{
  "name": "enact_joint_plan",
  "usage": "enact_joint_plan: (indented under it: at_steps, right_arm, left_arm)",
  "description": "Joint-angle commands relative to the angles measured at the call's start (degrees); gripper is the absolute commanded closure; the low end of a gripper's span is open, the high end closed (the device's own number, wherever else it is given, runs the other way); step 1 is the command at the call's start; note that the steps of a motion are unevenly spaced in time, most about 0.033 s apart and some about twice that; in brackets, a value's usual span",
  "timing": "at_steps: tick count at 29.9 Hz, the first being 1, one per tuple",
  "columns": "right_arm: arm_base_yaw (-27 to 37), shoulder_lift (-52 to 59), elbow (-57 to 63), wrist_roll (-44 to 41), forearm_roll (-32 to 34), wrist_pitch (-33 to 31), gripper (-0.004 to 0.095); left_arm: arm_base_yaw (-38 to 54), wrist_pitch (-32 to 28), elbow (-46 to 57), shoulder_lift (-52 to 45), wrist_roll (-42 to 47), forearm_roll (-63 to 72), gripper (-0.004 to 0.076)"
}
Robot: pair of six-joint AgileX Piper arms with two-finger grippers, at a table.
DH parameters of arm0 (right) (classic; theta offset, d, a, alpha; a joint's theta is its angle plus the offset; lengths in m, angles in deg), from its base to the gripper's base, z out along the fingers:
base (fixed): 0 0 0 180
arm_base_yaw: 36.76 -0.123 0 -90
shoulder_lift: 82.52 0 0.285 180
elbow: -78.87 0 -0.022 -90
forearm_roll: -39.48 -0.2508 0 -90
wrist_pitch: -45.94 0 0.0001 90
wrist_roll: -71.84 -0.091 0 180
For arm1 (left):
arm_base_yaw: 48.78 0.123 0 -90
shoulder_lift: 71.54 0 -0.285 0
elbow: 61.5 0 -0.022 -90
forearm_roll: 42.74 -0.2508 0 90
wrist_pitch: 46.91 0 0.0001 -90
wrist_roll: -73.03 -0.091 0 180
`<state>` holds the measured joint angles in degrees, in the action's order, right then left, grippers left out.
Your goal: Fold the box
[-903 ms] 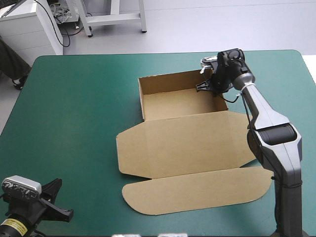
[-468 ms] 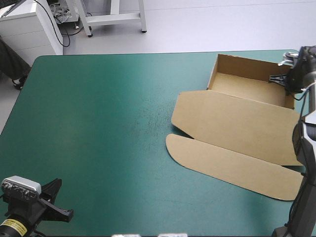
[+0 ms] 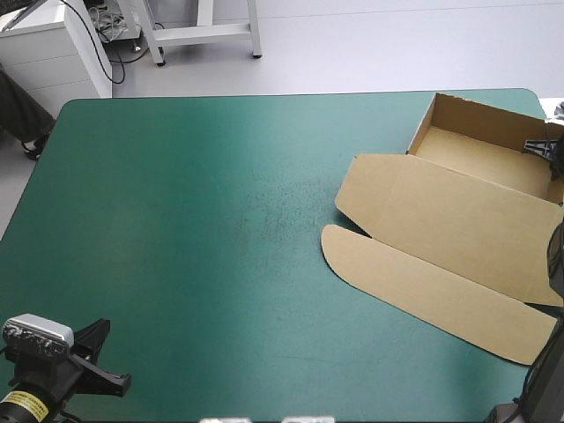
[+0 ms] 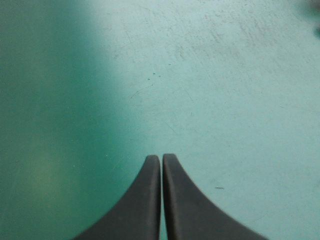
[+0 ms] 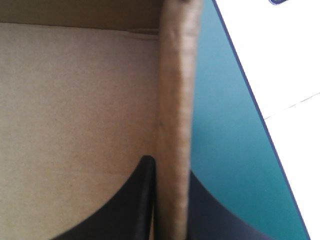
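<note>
The brown box (image 3: 480, 157) lies at the table's far right as an open tray, walls raised. Its lid (image 3: 445, 216) and a long rounded flap (image 3: 432, 291) lie flat toward the near side. My right gripper (image 3: 539, 148) sits at the tray's right wall, almost at the picture's edge. In the right wrist view this gripper (image 5: 170, 167) is shut on the box's wall (image 5: 175, 90), one finger inside over the tray floor (image 5: 75, 100), the other outside. My left gripper (image 3: 101, 361) rests at the near left corner, far from the box. Its fingers (image 4: 161, 159) are shut over bare cover.
The teal-green cover (image 3: 194, 220) stretches left of the box. The tray's right wall stands close to the table's right edge (image 5: 250, 105), with pale floor beyond it. The flap's end lies short of the near right corner of the table.
The right gripper has dragged the box from the table's middle to its far right, turning it somewhat clockwise. The left arm has stayed put.
</note>
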<state>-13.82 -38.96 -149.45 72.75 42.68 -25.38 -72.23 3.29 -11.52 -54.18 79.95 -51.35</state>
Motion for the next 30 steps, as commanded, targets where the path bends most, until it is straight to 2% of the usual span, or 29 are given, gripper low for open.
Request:
enact_joint_plan:
  at_steps: [1, 5, 7, 13, 22, 24, 30]
  right_arm:
    - [0.5, 4.6, -1.5, 3.3, -0.8, -0.5, 0.0624]
    - [0.5, 5.3, -1.5, 3.4, -1.4, -0.5, 0.0393]
    - [0.5, 6.5, -1.5, 3.4, -1.4, -0.5, 0.0356]
    - [0.4, 14.3, -1.6, 1.8, -2.5, -0.5, 0.0354]
    - [-3.0, 33.7, -1.6, 6.3, -11.8, -0.5, 0.0358]
    - [-5.2, 37.4, -1.5, 8.2, -11.8, -0.5, 0.0403]
    - [-15.7, 48.4, 0.9, 9.7, -10.3, -0.5, 0.0683]
  left_arm:
    - [-0.1, -3.1, -1.4, 0.9, 0.6, -0.4, 0.0731]
    - [-0.1, -3.1, -1.4, 0.9, 0.6, -0.4, 0.0731]
    - [-0.1, -3.1, -1.4, 0.9, 0.6, -0.4, 0.0731]
    - [-0.1, -3.0, -1.4, 0.9, 0.6, -0.4, 0.0731]
    - [-0.1, -2.6, -1.4, 0.9, 0.6, -0.4, 0.0731]
    - [-0.1, -2.4, -1.4, 0.9, 0.6, -0.4, 0.0731]
    - [-0.1, -2.4, -1.4, 0.9, 0.2, -0.2, 0.0731]
